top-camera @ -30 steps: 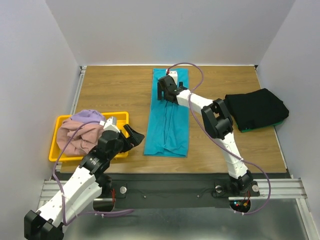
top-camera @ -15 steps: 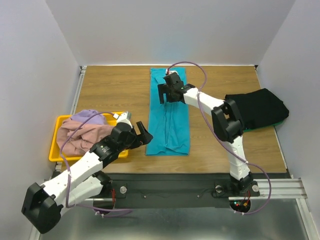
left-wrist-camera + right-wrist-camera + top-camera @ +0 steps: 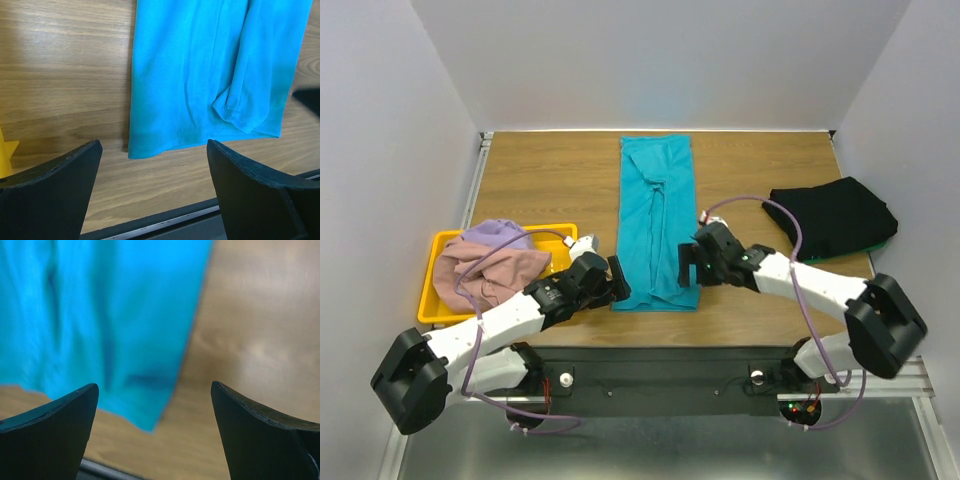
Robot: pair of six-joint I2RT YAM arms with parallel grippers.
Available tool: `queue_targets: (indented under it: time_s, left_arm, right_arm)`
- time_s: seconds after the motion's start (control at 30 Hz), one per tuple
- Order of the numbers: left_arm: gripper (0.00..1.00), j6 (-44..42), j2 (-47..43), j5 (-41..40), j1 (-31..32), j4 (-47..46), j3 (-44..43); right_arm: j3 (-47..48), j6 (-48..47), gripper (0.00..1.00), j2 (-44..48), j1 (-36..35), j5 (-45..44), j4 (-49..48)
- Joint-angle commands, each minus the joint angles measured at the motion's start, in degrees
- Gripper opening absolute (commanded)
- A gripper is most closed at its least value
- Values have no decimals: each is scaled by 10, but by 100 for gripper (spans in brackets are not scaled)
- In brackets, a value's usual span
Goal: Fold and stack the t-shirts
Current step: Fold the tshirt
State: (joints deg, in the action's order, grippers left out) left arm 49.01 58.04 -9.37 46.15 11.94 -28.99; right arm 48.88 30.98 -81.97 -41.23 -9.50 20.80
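Top view, left claw: I am seeing my left claw [image 3: 617,280] hanging released, jaws spread wide and gripping nothing, just off the near left corner of the teal t-shirt [image 3: 657,220].
Top view, right claw: my right claw [image 3: 687,268] is hanging released too, jaws wide and empty, at the near right edge of the same shirt.
Top view, teal t-shirt: it is lying flat as 1 long narrow strip on the table [image 3: 550,180], running away from both claws towards the far wall, with its near hem sitting between them.
Top view, black t-shirt: the black t-shirt [image 3: 832,217] is resting folded well out to the right of my right claw, with a green shirt [image 3: 883,243] peeking out under its near edge.
Top view, tray: the yellow tray [image 3: 432,310] is sitting out to the left of my left claw, holding a dusty pink shirt [image 3: 485,275] and a lavender shirt [image 3: 495,232] bunched together.
Left wrist view: the 2 fingers [image 3: 50,195] are standing far apart over bare wood. The teal shirt's near left corner is lying ahead between them, touching neither, and a folded-in sleeve is lying nearer the right finger.
Right wrist view: the picture is coming through blurred, yet I am making out 2 fingers spread wide. The teal shirt's near right corner is lying ahead between them, closer to the left finger, with bare wood ahead of the right one.
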Motion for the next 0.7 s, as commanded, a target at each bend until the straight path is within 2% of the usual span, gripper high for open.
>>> queue_targets:
  time_s: [0.0,0.1,0.23,0.43,0.47,0.6,0.67]
  left_arm:
    - [99,21,-14,-24,8,2,-7]
    - [99,21,-14,-13,9,-18,6]
    - [99,25,-3,-17,8,-18,9]
    - [99,32,12,-3,8,-41,28]
    - [99,32,14,-2,9,-43,28]
    - [99,35,21,1,9,-53,33]
    - [99,36,23,4,10,-57,37]
  right_arm:
    - [-80,75,100,96,-10,69,-14]
    - [-110,81,100,106,-10,124,-17]
    - [-117,94,95,86,-13,136,-31]
    - [-107,100,72,45,-13,112,-45]
    - [-106,102,65,38,-14,106,-46]
    - [-110,112,55,18,-13,99,-49]
    - [-114,116,43,11,-13,98,-50]
